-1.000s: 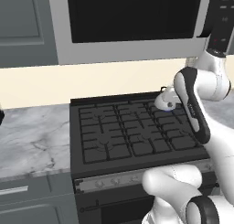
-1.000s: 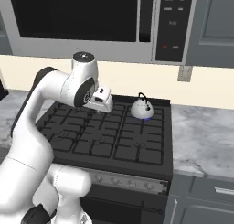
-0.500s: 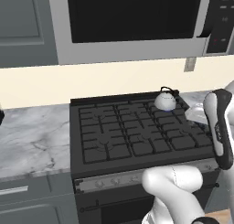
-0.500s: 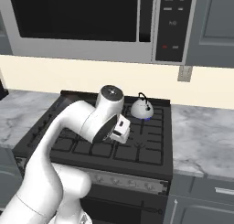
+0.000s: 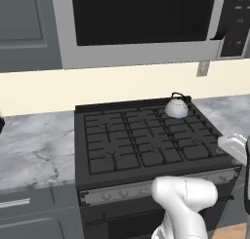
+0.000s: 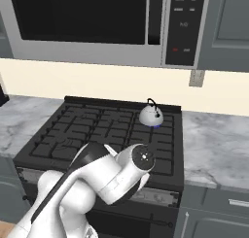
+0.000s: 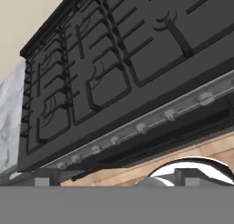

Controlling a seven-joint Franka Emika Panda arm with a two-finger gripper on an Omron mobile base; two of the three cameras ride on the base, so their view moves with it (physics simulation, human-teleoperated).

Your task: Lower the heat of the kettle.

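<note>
Kettle (image 5: pixel 176 108) sits on rear-right burner — aim for matching knob (image 7: pixel 206 98) on front panel; pincer state: can't tell.

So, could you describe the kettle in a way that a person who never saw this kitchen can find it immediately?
Find the black stove below the microwave, between two marble counters. The kettle sits on the stove's back right burner, near the cream wall. It is small, white-silver and dome-shaped with a thin black wire handle, the one pale, rounded thing on the dark grates.
</note>
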